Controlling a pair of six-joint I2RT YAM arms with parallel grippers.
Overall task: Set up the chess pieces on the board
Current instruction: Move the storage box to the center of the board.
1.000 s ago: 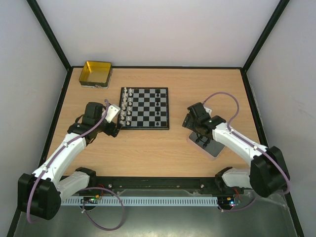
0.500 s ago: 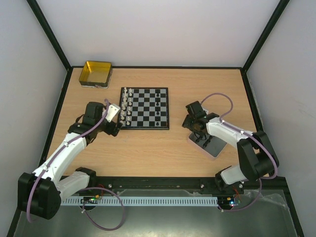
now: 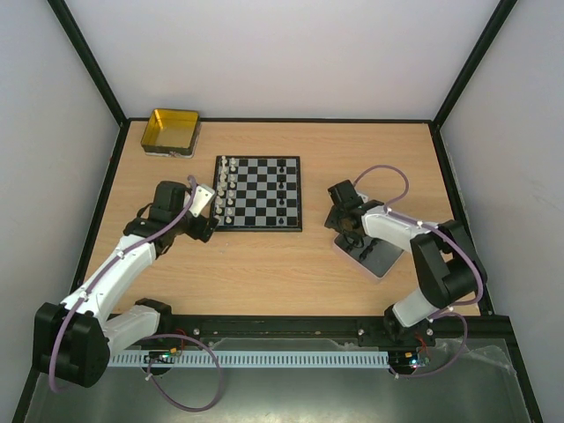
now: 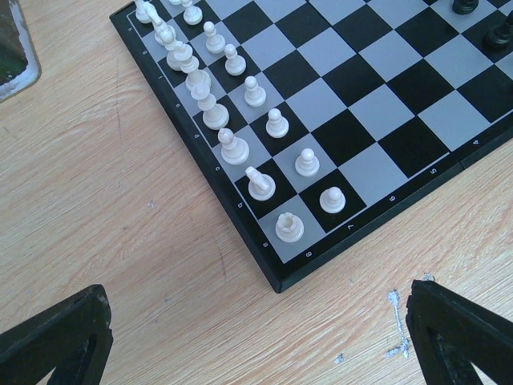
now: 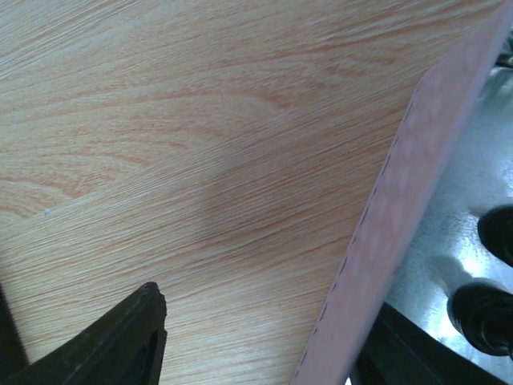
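Left gripper (image 4: 258, 290) gapes wide beside the board (image 4: 377, 104) corner. Right gripper (image 5: 268, 309), jaws apart, straddles the tray (image 5: 398, 188) edge near black pieces (image 5: 485, 317).

table (image 4: 120, 200) — wood-grain, matt | chess pieces (image 4: 235, 150) — glossy plastic (whitish) | tray (image 5: 449, 208) shiny metal

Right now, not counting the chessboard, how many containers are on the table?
2. A yellow tin at the far left corner, and a grey tray right of the board, partly under the right gripper. None seems hidden.
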